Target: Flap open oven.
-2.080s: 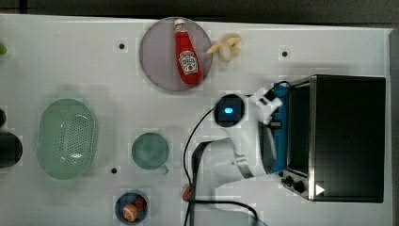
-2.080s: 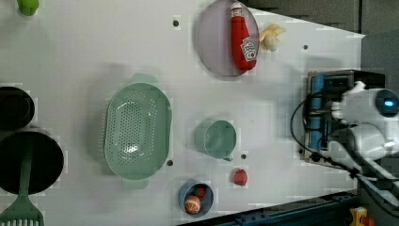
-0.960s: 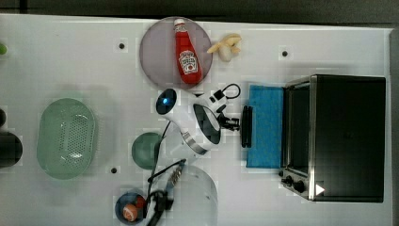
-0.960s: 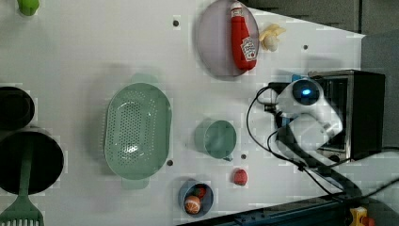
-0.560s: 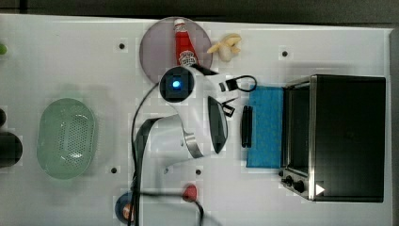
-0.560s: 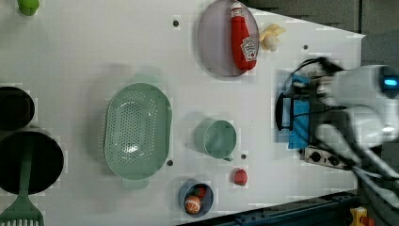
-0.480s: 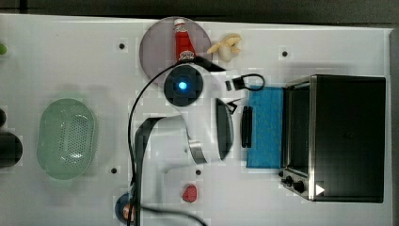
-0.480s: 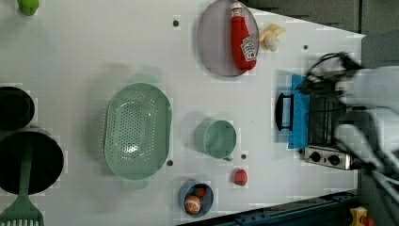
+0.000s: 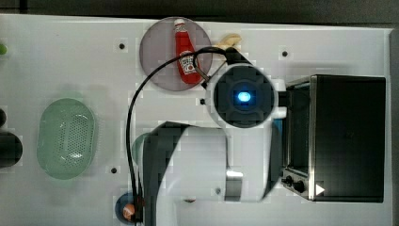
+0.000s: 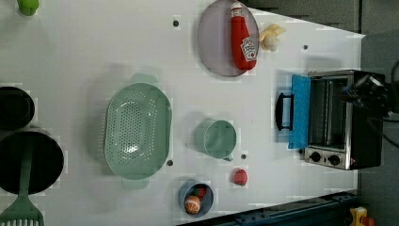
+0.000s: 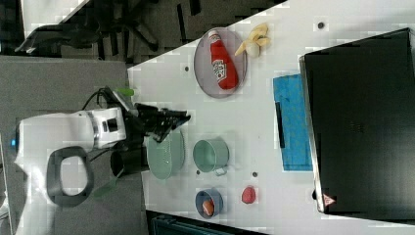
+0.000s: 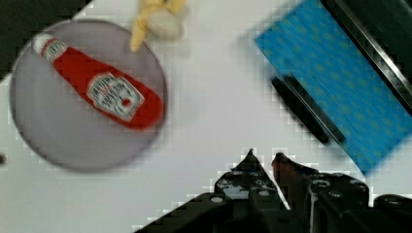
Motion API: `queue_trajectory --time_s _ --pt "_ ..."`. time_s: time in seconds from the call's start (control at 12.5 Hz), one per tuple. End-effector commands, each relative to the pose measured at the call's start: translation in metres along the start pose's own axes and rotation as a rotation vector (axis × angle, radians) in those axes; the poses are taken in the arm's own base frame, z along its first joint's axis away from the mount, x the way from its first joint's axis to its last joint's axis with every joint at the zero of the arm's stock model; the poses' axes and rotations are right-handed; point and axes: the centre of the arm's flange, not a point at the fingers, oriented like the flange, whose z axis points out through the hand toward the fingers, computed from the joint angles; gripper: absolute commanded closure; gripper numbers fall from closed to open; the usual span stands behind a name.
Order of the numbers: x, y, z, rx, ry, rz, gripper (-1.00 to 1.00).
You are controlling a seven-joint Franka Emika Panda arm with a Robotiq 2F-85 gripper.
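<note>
The oven [image 9: 348, 136] stands at the top view's right, black on top with a silver front frame. Its bluish glass door [image 10: 299, 110] lies folded down flat on the table, the black curved handle [image 10: 281, 111] pointing away from the oven. In the wrist view my gripper [image 12: 265, 158] hovers high over bare table beside the door [image 12: 340, 82] and its handle [image 12: 303, 109]. A narrow gap separates the fingertips, and nothing is between them. The right view shows the gripper [image 11: 181, 117] raised well clear of the oven [image 11: 364, 122]. My white arm [image 9: 242, 96] covers the door in the top view.
A ketchup bottle [image 10: 243, 35] lies on a grey plate [image 10: 216, 42], with a pale banana-like item [image 10: 271, 37] beside it. A green colander [image 10: 137, 131], green cup [image 10: 215, 138], blue bowl [image 10: 195, 198], small red item [image 10: 240, 177] and black pots [image 10: 28, 160] occupy the table.
The door was swung down flat about a second ago and has stayed there. My gripper has left the handle and the arm has risen away from the oven, toward the top camera.
</note>
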Motion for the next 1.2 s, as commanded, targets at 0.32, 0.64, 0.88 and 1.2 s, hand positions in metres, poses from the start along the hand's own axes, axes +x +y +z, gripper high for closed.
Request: queue_trajectory --time_s 0.32,0.64,0.88,1.2 --pt "-0.02 0.033 -0.082 -0.035 -0.101 0.149 0.65" --pt "-0.024 0.034 -0.093 -0.019 -0.088 0.148 0.65" --pt "-0.024 0.034 -0.089 -0.024 -0.093 0.148 0.65" --pt "-0.024 0.034 -0.087 -0.027 -0.096 0.148 0.65"
